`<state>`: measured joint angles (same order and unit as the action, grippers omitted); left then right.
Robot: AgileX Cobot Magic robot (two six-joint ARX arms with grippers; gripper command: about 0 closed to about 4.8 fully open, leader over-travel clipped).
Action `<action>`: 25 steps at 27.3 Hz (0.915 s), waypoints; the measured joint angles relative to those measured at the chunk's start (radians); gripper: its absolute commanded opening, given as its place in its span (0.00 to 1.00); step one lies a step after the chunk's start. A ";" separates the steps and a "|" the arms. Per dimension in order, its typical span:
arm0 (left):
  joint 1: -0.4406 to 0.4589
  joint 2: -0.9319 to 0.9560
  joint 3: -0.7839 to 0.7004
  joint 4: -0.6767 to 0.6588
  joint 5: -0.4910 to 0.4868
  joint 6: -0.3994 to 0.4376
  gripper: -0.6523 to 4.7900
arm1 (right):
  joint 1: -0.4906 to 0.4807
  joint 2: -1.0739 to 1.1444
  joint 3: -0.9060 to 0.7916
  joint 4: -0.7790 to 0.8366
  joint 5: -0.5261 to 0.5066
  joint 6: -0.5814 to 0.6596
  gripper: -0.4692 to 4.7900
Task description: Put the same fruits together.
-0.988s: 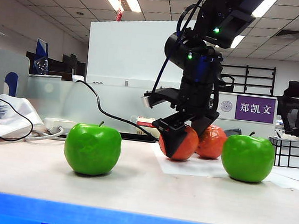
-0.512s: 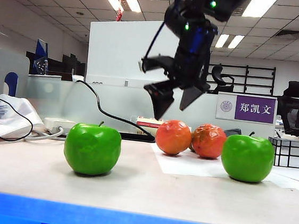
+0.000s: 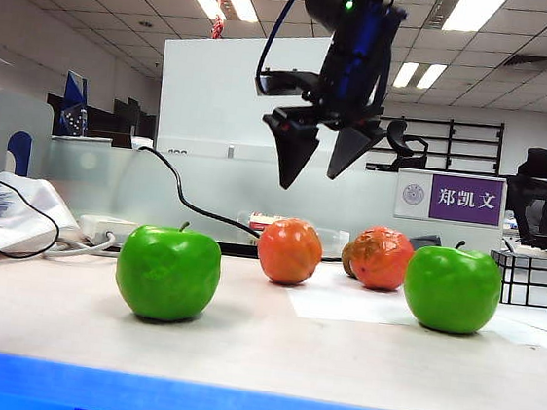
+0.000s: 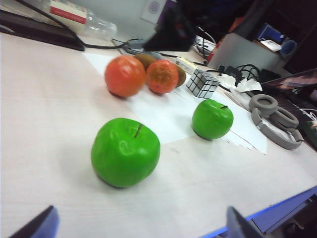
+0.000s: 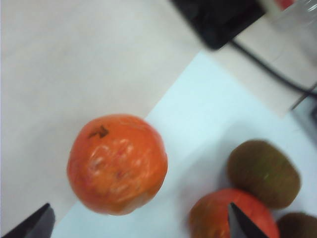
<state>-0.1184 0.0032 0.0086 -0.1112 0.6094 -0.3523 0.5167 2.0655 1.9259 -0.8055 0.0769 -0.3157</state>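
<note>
Two green apples rest on the table, one at the left [image 3: 168, 274] and one at the right [image 3: 452, 289]. Between them sit two orange-red fruits [image 3: 289, 251] [image 3: 381, 258], a small gap apart. My right gripper [image 3: 309, 179] hangs open well above the left orange fruit, holding nothing; its wrist view looks down on that fruit [image 5: 117, 163] and the other one [image 5: 233, 213]. My left gripper [image 4: 141, 218] is open and empty over the table's near side, short of the nearer green apple [image 4: 126, 151]. The farther apple [image 4: 212, 119] lies beyond.
Brown kiwis [image 5: 263, 172] lie behind the orange fruits on a white paper sheet [image 3: 361, 307]. A mirror cube [image 3: 522, 278] stands at the far right, and grey headphones [image 4: 270, 116] lie beyond it. A black cable [image 3: 195, 207] runs along the back.
My right gripper let go of the left orange fruit and rose clear above it. The freed fruit rolled to the left, away from the other orange fruit.
</note>
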 measured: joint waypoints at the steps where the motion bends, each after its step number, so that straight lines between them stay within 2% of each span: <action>1: 0.000 0.000 0.000 0.000 -0.001 0.000 0.92 | 0.000 -0.010 0.000 -0.020 -0.002 0.002 1.00; 8: 0.000 0.000 0.000 0.000 -0.004 0.000 0.93 | 0.000 -0.129 0.000 -0.105 -0.003 0.018 1.00; 10: 0.000 0.000 0.000 0.000 -0.005 0.000 1.00 | 0.000 -0.168 0.000 -0.146 0.000 0.024 1.00; 16: 0.000 0.000 0.000 0.000 -0.047 0.000 1.00 | 0.000 -0.256 0.002 -0.310 0.032 0.033 1.00; 25: 0.000 0.000 0.000 0.000 -0.053 0.000 1.00 | -0.035 -0.276 -0.019 -0.528 0.060 0.052 1.00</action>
<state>-0.1184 0.0032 0.0090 -0.1116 0.5560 -0.3519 0.4820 1.7893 1.9072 -1.3334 0.1368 -0.2638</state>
